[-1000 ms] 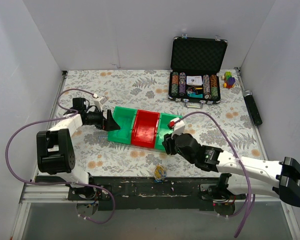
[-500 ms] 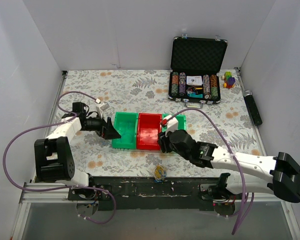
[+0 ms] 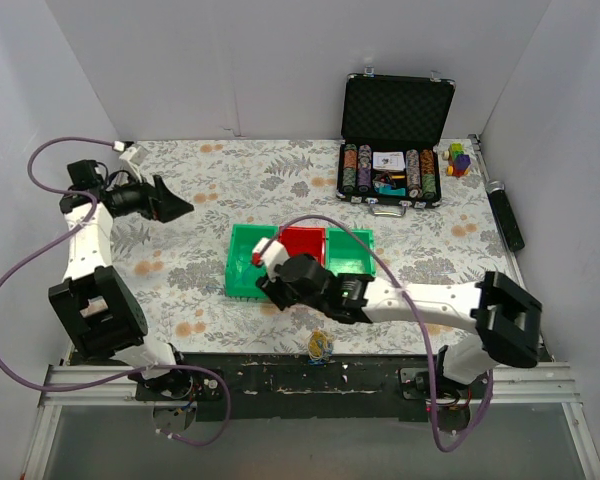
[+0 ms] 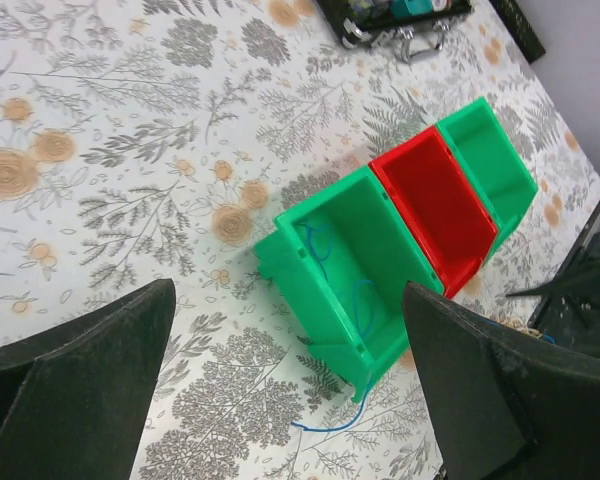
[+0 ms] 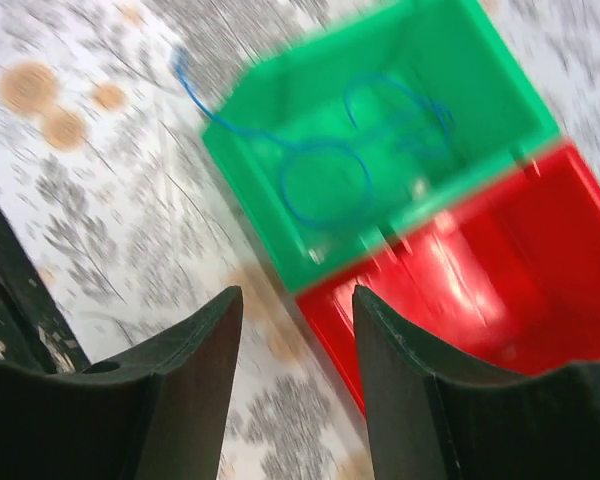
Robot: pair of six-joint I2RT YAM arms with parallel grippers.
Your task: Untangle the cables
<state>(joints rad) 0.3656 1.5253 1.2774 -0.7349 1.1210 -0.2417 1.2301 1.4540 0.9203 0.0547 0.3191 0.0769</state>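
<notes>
Knot of cables (image 3: pixel 320 345): at near edge of surface (image 3: pixel 230 170), untouched. Blue wire (image 5: pixel 281 186): looped in left green bin (image 4: pixel 320 320), tail over its wall, likely sorted there. Right tool (image 5: pixel 296 298): apart, empty, above that bin. Left tool (image 3: pixel 168 203): apart, raised aside, probably clearing room.

Three bins (image 3: pixel 302 241) block the middle of the desk (image 3: pixel 240 175), with the right arm (image 3: pixel 420 298) lying along their near side. The desk is open to their left and behind them.
</notes>
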